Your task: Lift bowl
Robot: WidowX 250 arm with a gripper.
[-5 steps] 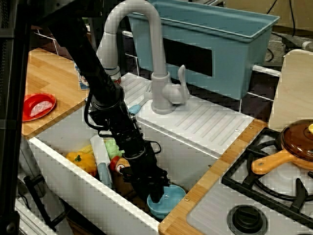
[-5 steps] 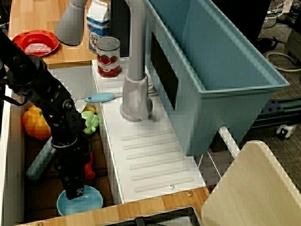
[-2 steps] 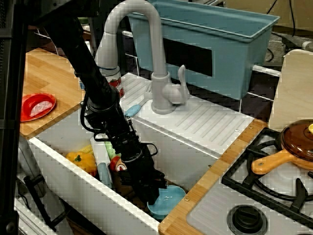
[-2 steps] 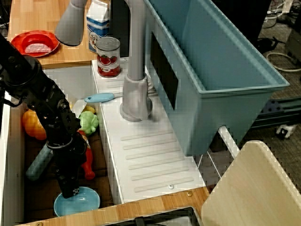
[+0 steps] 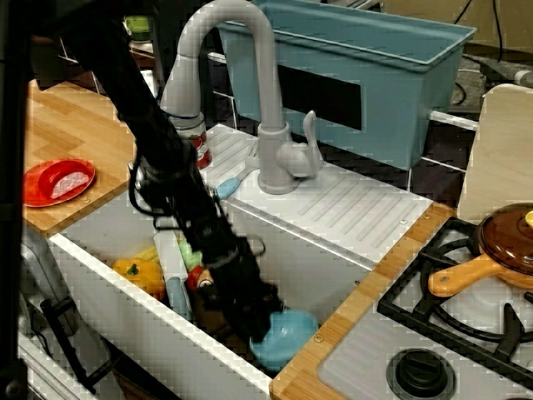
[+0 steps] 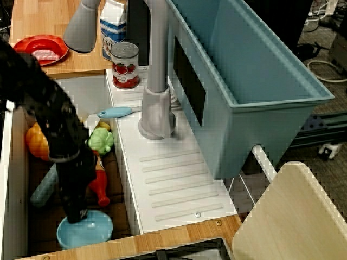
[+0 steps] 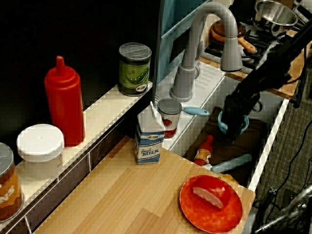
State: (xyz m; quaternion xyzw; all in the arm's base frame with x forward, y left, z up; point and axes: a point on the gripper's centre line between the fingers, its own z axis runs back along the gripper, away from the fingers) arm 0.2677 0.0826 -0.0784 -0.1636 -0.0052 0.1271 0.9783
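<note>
Down in the corner of the sink basin (image 5: 100,237) nearest the stove and the front wall sits your small round light blue plastic bowl (image 5: 286,337), paler inside, smooth and glossy. Your black gripper (image 5: 261,327) is on the bowl's rim at the side away from the stove; in the overhead view its tip (image 6: 76,214) overlaps that rim. The frames are motion-blurred there, so you cannot tell whether the jaws are clamped on the rim or merely set around it. The bowl looks tipped in the front view, which suggests a one-sided hold, but treat that as a judgement.

Risks from here:
- Rim pinch on slick, thin plastic: the bowl may swing or slip out as you raise it, because the whole weight hangs from one edge.
- Tight corner: the bowl lies just beside the wooden worktop edge (image 5: 366,287) and the white front wall. A tilted lift could catch the rim on either.
- Clutter beside the arm: a red bottle-shaped toy (image 6: 99,181), a bumpy green toy vegetable (image 6: 101,140), an orange pepper-shaped toy (image 6: 38,141) and a blue-grey cylindrical handle (image 6: 43,187) lie along the basin floor. The bulky wrist links could nudge them on the way up.

Other surfaces: grey matte curved faucet (image 5: 250,92), ribbed white drainboard (image 5: 350,204), flat red-orange plate (image 5: 58,181) on the wooden worktop, well apart from the bowl.
</note>
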